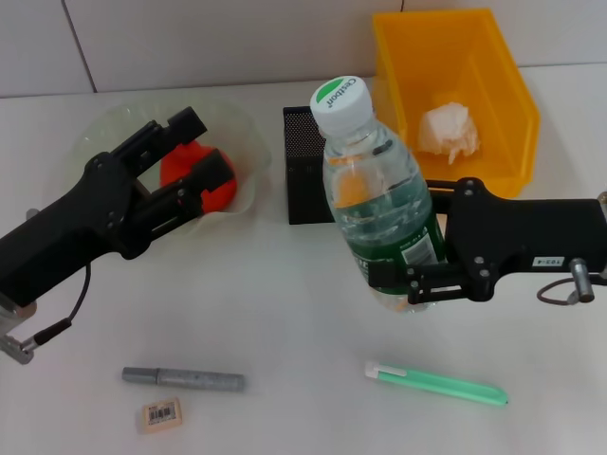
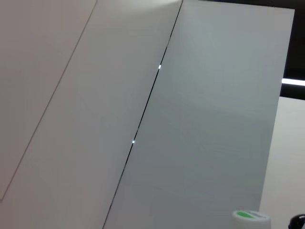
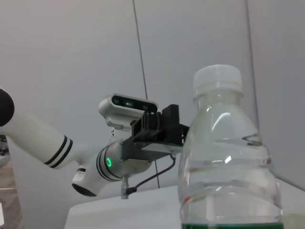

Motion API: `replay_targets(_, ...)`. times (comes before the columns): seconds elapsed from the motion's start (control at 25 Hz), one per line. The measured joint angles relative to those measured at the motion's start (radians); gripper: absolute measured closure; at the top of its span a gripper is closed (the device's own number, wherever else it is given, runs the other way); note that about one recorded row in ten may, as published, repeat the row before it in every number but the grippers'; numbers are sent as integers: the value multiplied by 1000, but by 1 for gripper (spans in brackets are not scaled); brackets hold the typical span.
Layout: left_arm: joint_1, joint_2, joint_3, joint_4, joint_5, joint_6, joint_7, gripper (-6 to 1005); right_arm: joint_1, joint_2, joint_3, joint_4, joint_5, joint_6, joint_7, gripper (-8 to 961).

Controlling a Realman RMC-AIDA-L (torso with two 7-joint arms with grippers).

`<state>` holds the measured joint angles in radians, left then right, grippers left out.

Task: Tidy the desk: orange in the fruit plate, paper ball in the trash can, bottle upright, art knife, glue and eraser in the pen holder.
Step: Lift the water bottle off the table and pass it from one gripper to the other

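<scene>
You are working on a white desk (image 1: 285,303) set against a pale tiled wall. At its far right corner stands the large bright yellow rectangular plastic trash can (image 1: 493,76), with the crumpled white paper ball (image 1: 448,131) already inside. Toward the far left sits the wide shallow pale-green glass fruit plate (image 1: 247,142) with its wavy rim, holding the round red-orange orange (image 1: 194,175); treat the glass as fragile. The left gripper (image 1: 194,156) hangs well above the desk with its fingers spread apart and gripping nothing. Between plate and trash can, at the far edge, stands the square black mesh pen holder (image 1: 303,171). Above the middle of the desk the small clear plastic water bottle (image 1: 379,199) with white cap and dark green label is held in the air, and the right gripper (image 1: 417,270) is clamped on its lower body at the label. The bottle looks full, so judge it fairly heavy, smooth and slightly squashy; the labelled waist is the sound place to hold. Along the near edge lie a grey pen-shaped stick (image 1: 183,378), a slim green tube-shaped tool with a white cap (image 1: 436,383), and the tiny tan rectangular eraser (image 1: 161,413) with a barcode sticker, which is light and firm and best pinched across its short sides.
</scene>
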<state>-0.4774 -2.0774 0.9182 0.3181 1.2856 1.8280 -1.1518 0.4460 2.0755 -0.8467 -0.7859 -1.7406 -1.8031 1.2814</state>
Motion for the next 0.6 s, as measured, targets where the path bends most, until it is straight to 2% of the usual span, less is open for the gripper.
replay_targets(0.36,-11,-1,29,-22,-29,16,-3,187,54,1,-6,66,-7,9,-19,178)
replay_targets(0.6,-22,-1,57,-23,-38,44,0,187,102,3,-61,123,-10,61,-21,171)
